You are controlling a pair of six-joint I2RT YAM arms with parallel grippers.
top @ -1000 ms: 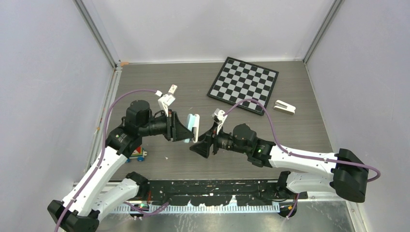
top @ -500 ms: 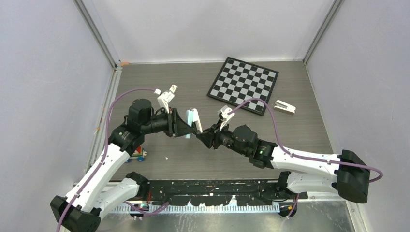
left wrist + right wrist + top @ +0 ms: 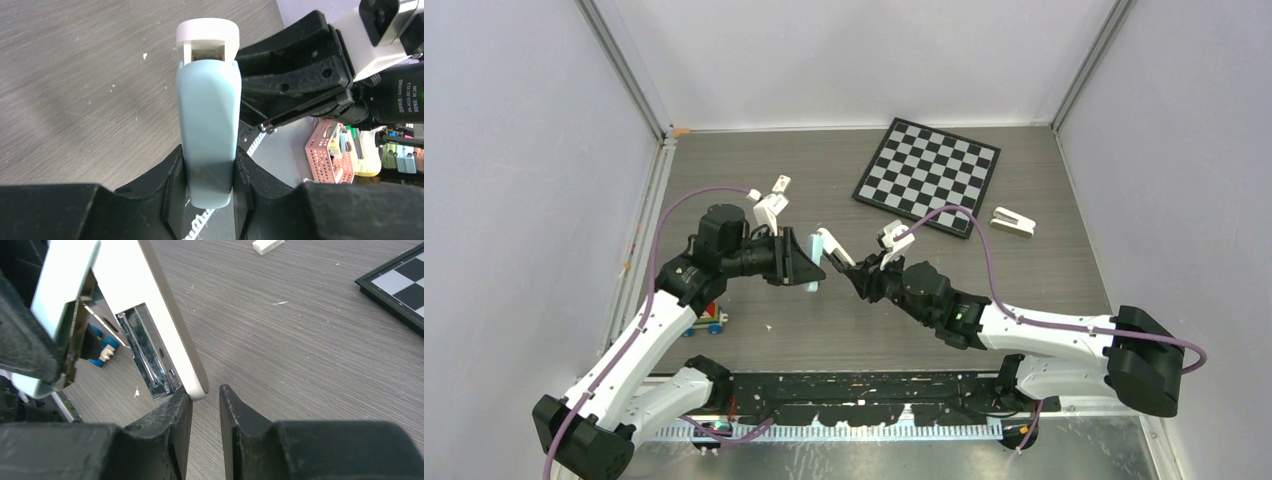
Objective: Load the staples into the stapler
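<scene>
While the left tool (image 3: 209, 167) clamps the near end of the pale blue stapler (image 3: 208, 105) between its two black fingers, the stapler hangs above the middle of the table (image 3: 754, 160), clear of the wood. Its blue top lies in that grip, and its white lower arm (image 3: 834, 245) swings out toward 4 o'clock, toward the right tool (image 3: 205, 396).

From the right wrist, the white arm shows a shiny metal channel (image 3: 150, 360) along one face. Its rounded end sits right at the mouth of the right tool, touching the tip of one finger. The right tool's fingers stand narrow, with a slit of table showing between them. Whether they pinch the white end or only meet it, I cannot tell.

The staples (image 3: 781, 183) — a tiny white box with a reddish mark — lie on the table at 11 o'clock from the stapler, beside the left wrist and apart from both tools. A chessboard (image 3: 929, 175) lies at 1 o'clock on the table, and a second white stapler (image 3: 1012, 221) rests just off its 4 o'clock corner. A small coloured toy (image 3: 712, 320) sits at 8 o'clock, under the left arm.
</scene>
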